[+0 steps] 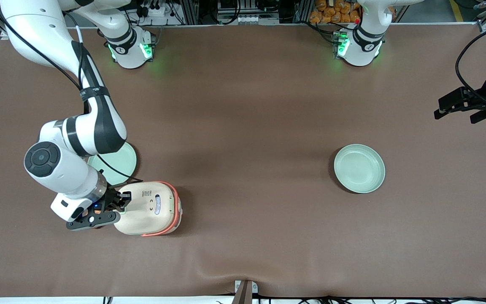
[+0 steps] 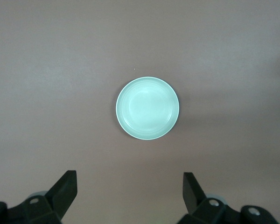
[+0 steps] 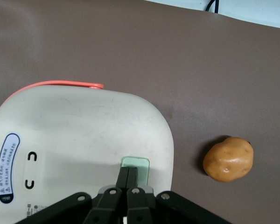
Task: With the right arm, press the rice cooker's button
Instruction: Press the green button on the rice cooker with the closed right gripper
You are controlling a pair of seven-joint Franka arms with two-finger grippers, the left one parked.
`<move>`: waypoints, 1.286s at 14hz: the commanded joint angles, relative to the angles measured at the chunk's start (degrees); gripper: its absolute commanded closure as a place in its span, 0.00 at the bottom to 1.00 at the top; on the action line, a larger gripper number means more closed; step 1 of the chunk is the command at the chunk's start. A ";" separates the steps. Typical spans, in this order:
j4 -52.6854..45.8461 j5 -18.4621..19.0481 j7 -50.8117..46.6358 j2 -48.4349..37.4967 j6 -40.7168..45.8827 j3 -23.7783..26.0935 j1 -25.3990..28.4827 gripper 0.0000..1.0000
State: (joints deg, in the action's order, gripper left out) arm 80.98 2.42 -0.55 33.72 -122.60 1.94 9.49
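Observation:
The cream-white rice cooker (image 1: 152, 209) with its salmon-orange band stands on the brown table at the working arm's end, near the front camera. It fills much of the right wrist view (image 3: 74, 135). The right arm (image 1: 95, 126) reaches down over the cooker's edge. Its black gripper (image 1: 118, 203) is shut, with nothing held. In the wrist view the gripper (image 3: 129, 171) has its closed fingertips resting on the pale mint-green button (image 3: 140, 162) at the lid's edge, covering part of it.
A brown potato (image 3: 228, 158) lies on the table beside the cooker. One pale-green plate (image 1: 121, 164) sits partly under the arm, farther from the front camera than the cooker. Another plate (image 1: 359, 168) lies toward the parked arm's end and shows in the left wrist view (image 2: 148, 108).

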 commanded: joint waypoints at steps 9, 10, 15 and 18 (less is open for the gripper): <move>0.76 0.13 -0.68 0.82 -0.53 -0.71 0.01 1.00; 0.76 0.13 -0.68 0.99 -0.62 -0.71 0.01 1.00; 0.85 0.13 -0.68 1.61 -0.53 -0.71 0.09 1.00; 0.76 0.22 -0.68 1.87 -0.53 -0.71 0.09 1.00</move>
State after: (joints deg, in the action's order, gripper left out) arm 81.45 2.35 -0.68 34.06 -122.85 1.43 9.58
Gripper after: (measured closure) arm 0.991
